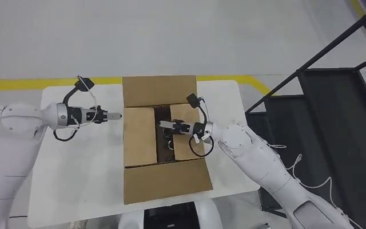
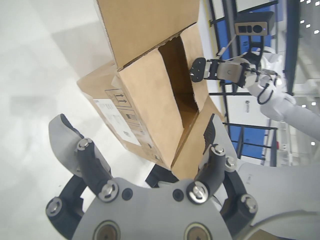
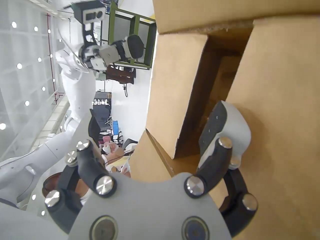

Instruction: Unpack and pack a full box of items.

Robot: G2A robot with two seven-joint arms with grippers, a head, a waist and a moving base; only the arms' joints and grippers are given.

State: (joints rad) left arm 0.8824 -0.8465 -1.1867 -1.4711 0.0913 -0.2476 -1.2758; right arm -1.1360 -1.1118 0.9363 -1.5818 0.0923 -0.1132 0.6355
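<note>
**Two spread grippers at one cardboard box**

Both sets of fingers are spread and hold nothing. The box [image 1: 160,91] stands on the table [image 1: 80,172] with its flaps part open. The left gripper [image 1: 116,116] has a side flap [image 1: 140,136] just ahead of its fingertips. The right gripper [image 1: 164,125] hangs over the opening, with the opposite flap [image 1: 186,134] beside one finger [image 3: 225,123]. The cardboard is likely light and stiff but easily creased, so each flap is best taken by its free edge.

The box [image 1: 159,90], outer flaps spread, spans the table [image 1: 80,172] from far edge to near edge. Two inner flaps [image 1: 139,136] partly cover the opening, leaving one narrow central gap [image 1: 164,150]. The right gripper [image 1: 163,124] stands over that gap. Bare surface lies along the left edge; the right edge offers a narrower strip.
</note>
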